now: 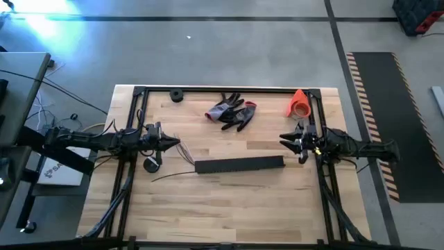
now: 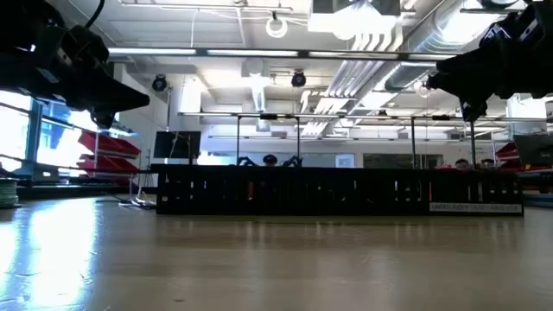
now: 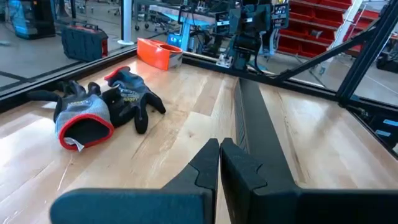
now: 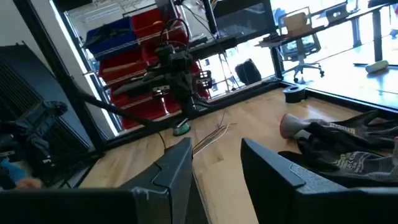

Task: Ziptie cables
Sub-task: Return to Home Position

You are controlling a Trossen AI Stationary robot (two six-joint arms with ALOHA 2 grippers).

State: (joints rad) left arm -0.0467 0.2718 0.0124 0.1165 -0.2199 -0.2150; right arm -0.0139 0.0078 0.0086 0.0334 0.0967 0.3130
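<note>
The cables [image 1: 186, 154] lie as a few thin pale wires on the wooden table, just right of my left gripper [image 1: 175, 146]; they also show in the right wrist view as cables [image 4: 211, 138]. My left gripper [image 3: 219, 157] hangs above the table at the left, shut with nothing between its fingers. My right gripper [image 1: 284, 142] hangs at the right, facing it, and my right gripper [image 4: 217, 163] is open and empty. A long flat black slotted strip [image 1: 239, 164] lies on the table between the two grippers.
Grey-and-red work gloves [image 1: 232, 111] lie at the far middle and an orange piece [image 1: 300, 104] at the far right. A black roll [image 1: 176, 95] sits far left, and a round object [image 1: 151, 164] under the left arm. The black frame [image 1: 229, 89] borders the table.
</note>
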